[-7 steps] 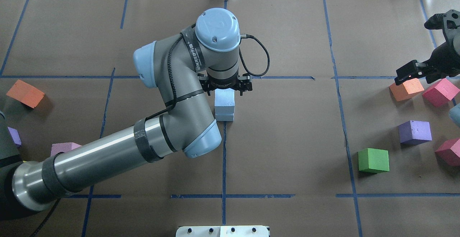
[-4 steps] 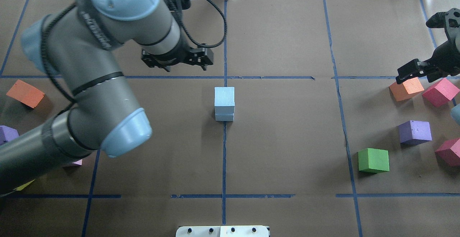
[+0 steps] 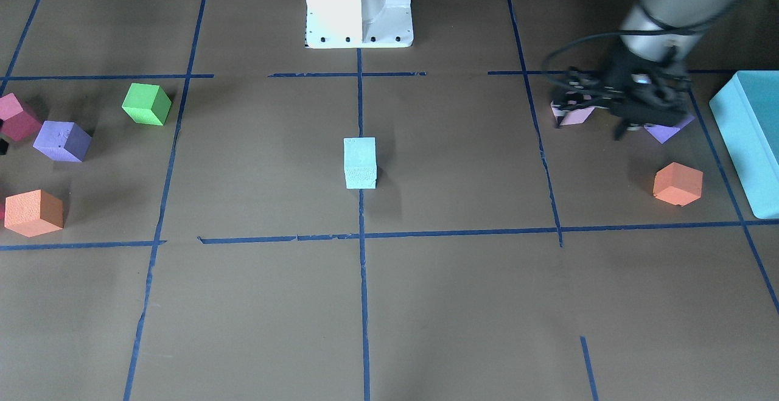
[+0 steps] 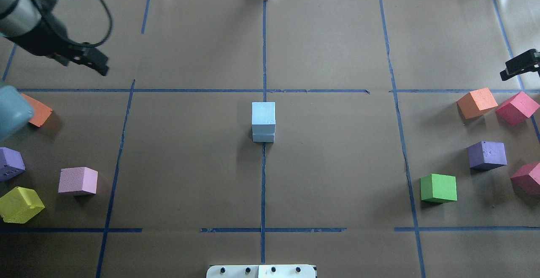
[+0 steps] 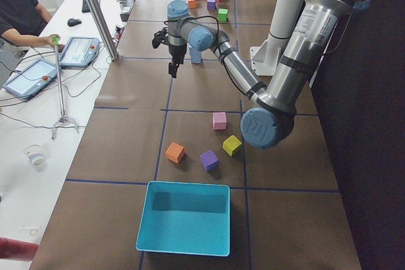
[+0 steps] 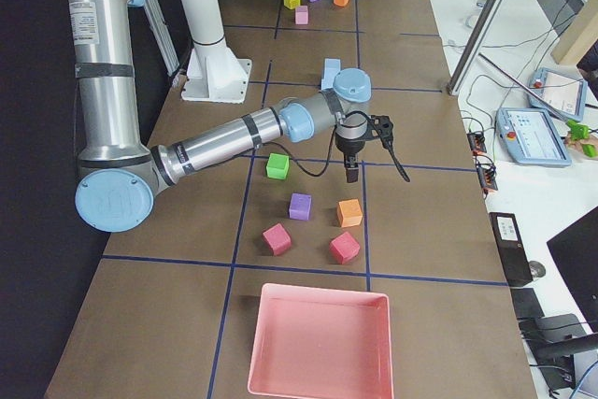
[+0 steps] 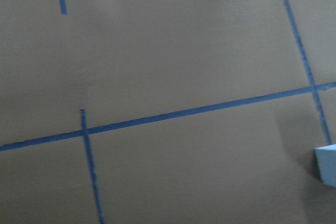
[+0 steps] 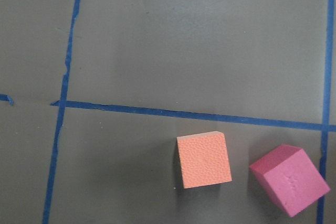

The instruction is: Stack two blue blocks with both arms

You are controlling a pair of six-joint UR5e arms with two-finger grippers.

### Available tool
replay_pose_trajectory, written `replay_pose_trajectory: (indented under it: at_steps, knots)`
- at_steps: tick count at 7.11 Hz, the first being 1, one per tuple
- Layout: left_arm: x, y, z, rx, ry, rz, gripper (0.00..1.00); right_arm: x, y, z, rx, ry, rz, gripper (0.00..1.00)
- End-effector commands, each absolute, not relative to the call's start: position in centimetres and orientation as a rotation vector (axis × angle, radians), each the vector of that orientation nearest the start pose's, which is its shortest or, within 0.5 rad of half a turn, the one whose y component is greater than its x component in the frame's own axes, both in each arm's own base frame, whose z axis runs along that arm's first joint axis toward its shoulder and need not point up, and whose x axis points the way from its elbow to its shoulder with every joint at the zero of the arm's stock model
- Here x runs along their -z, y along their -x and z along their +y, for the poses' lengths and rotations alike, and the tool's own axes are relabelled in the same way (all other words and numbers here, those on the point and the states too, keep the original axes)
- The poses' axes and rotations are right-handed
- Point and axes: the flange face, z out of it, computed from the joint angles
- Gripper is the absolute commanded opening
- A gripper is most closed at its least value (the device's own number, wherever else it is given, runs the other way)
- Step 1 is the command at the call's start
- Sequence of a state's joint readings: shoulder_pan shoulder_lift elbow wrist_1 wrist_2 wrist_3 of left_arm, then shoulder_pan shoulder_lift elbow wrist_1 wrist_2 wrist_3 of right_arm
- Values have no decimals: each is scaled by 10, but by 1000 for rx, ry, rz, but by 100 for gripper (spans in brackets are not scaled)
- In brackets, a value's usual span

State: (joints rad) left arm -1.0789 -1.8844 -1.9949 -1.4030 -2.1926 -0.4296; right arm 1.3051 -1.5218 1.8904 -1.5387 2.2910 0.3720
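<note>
The two blue blocks (image 4: 263,122) stand stacked on the table's centre line, the paler one on top. The stack also shows in the front view (image 3: 359,162), and its corner shows at the right edge of the left wrist view (image 7: 328,163). My left gripper (image 3: 608,112) is open and empty, far off to the left of the stack above the pink and purple cubes. In the overhead view (image 4: 90,60) it hangs at the far left. Of my right gripper (image 4: 519,65) only one finger shows at the right edge, beyond the orange cube (image 4: 476,102). It is open.
Magenta (image 4: 517,107), purple (image 4: 487,155), green (image 4: 438,188) and red (image 4: 527,178) cubes lie at the right. Orange (image 4: 40,111), purple (image 4: 10,164), pink (image 4: 78,181) and yellow (image 4: 21,204) cubes lie at the left. A teal box (image 5: 183,216) and a pink tray (image 6: 318,343) stand at the table's ends.
My left arm has drawn back from the stack, up and far to the left, leaving the upper blue block on the lower one. My right gripper has moved away from the orange cube towards the right edge.
</note>
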Motion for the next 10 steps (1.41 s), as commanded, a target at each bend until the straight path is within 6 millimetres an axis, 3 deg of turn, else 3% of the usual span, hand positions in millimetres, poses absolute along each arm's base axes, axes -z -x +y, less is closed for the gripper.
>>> replay_pose_trajectory:
  at_steps: [1,2,3,4,5,6,9,10]
  knots:
    - [-449,-63,-517,-320,-190,728,100,-513,11,-517,77,-165,-802,100]
    - [-524,-12,-514,-335,-140,737,100,-521,0,-516,54,-145,-829,100]
    - [-569,49,-517,-274,-123,745,100,-535,-4,-512,84,-137,-823,100]
    - [-582,74,-512,-211,-112,757,100,-545,-3,-513,99,-127,-821,100]
    - [-597,78,-500,-198,-91,763,100,-551,-4,-510,96,-114,-823,100]
    - [-618,77,-473,-185,-64,771,100,-554,-4,-506,89,-104,-827,100]
    - [-617,77,-469,-182,-66,771,100,-573,-10,-509,59,-66,-818,100]
    - [-617,76,-469,-184,-66,769,100,-572,-28,-508,28,-82,-815,100]
